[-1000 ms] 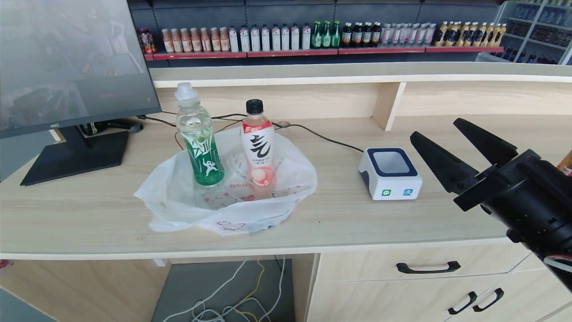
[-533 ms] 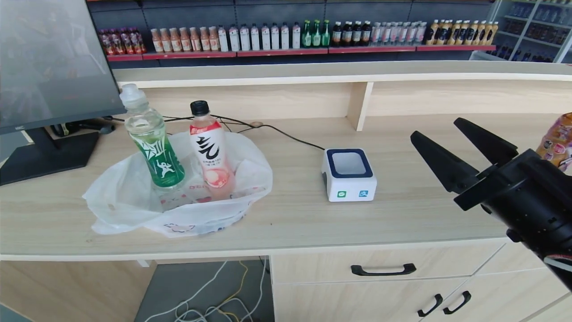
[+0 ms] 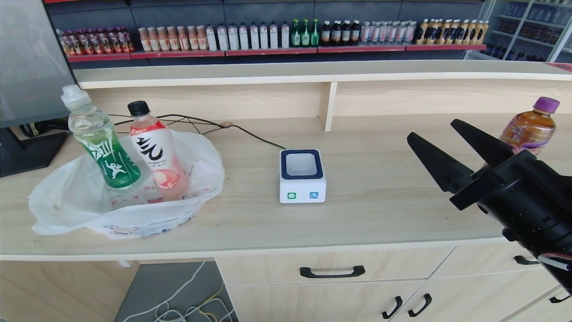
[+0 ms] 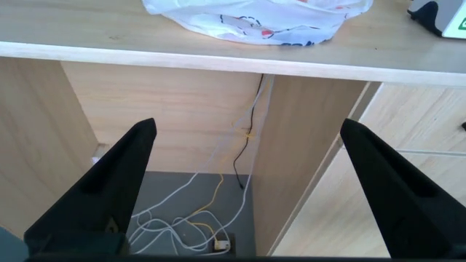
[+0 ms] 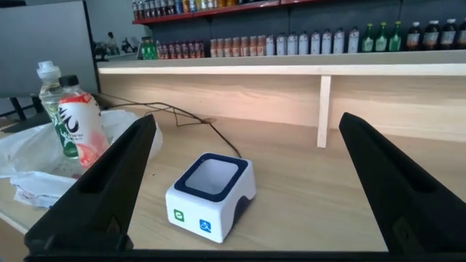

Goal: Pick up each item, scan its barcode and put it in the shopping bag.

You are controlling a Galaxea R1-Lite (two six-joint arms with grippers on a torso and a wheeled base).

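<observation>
Monitor base [image 3: 27,152] far left on counter [image 3: 380,197]; black cable [image 3: 257,136] trailing across; drinks shelf [image 3: 268,52] behind.

Left gripper [image 4: 247,125] sits low in front of the counter [image 4: 87,29], a little above its top, both black fingers [image 4: 109,182] spread wide with nothing between them. Shopping bag [image 4: 247,18] is white with red and dark print and rests on the counter, its crumpled side close to the front edge. One corner of the scanner [image 4: 444,18] is on the same counter, apart from the bag (white body, dark rim, green mark). Under the counter is an open bay with wood walls and a grey floor [image 4: 226,189]. Loose cables [image 4: 182,218] lie there: white, yellow, and a black cable [image 4: 255,102] hanging down the back. Pale drawer fronts [image 4: 349,196] stand beside the bay.
</observation>
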